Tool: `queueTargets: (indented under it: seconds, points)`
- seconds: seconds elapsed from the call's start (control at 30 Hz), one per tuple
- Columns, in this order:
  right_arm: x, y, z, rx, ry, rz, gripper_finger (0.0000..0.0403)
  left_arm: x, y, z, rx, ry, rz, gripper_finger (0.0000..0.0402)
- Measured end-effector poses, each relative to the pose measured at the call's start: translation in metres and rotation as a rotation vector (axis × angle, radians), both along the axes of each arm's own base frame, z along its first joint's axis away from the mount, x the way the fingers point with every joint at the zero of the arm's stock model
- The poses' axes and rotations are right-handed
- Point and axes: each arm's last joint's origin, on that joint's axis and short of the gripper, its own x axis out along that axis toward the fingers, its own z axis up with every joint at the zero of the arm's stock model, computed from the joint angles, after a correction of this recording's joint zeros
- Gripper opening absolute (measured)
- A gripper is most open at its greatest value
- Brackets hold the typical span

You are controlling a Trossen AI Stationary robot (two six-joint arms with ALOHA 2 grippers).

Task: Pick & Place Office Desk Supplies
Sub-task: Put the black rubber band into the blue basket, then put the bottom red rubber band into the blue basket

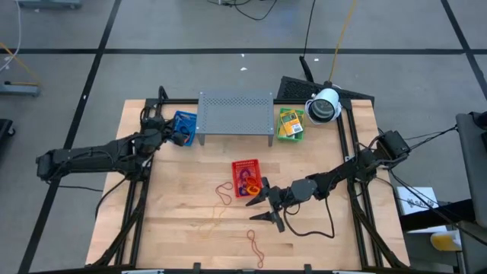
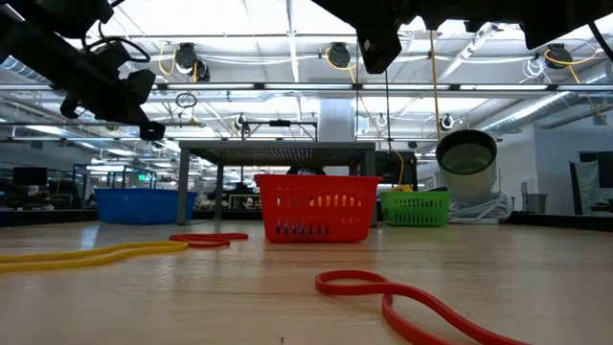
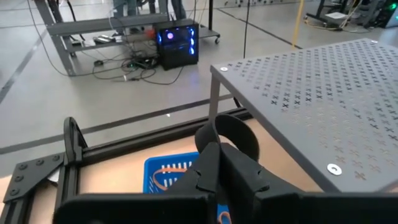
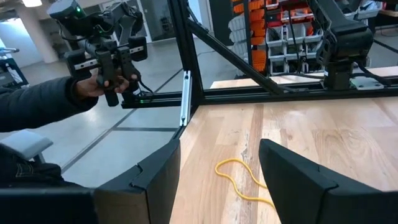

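Sorting was partway: bands filled the red basket [image 1: 245,176], several bands [image 1: 224,192] remained; left gripper [image 1: 185,135] closed, right gripper [image 1: 260,206] open and empty.

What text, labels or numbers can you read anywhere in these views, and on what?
None can be read.
Flat yellow-and-green packets in the green mesh basket: printed faces, too small to read.
White sheet beside the table, past the right arm: dark marks, too blurred to read.
Grey perforated metal rack: only punched cross-shaped holes, no lettering.
Blue mesh basket and red mesh basket: no label visible.
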Motion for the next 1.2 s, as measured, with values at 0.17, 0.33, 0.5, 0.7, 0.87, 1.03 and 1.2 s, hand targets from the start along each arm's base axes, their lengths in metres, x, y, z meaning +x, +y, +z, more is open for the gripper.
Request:
queueTargets:
  seconds: [0.17, 0.33, 0.5, 0.7, 0.87, 1.03, 1.2]
  points:
    - [0.000, 0.000, 0.000, 0.010, 0.006, 0.000, 0.0208, 0.000, 0.000, 0.000, -0.002, 0.005, -0.002, 0.0053]
    - [0.000, 0.000, 0.000, 0.009, 0.007, 0.000, 0.0208, 0.000, 0.000, -0.001, -0.006, -0.001, 0.001, 0.0107]
    - [0.000, 0.000, 0.000, 0.008, 0.008, 0.000, 0.0208, 0.000, 0.000, -0.001, -0.042, -0.071, 0.025, 0.0156]
    - [0.000, 0.000, -0.001, 0.007, 0.013, 0.003, 0.0208, 0.004, -0.004, -0.002, -0.153, -0.109, -0.145, 0.0181]
    - [0.000, 0.000, -0.004, -0.005, 0.043, 0.006, 0.0208, 0.011, -0.015, -0.005, -0.392, -0.158, -0.535, 0.0172]
    - [-0.001, 0.002, -0.004, -0.010, 0.040, 0.060, 0.0208, 0.015, -0.037, -0.004, -0.663, -0.195, -0.919, 0.0158]
    - [-0.003, 0.007, -0.004, -0.001, 0.043, 0.182, 0.0208, 0.016, -0.059, -0.003, -0.719, -0.177, -1.054, 0.0157]
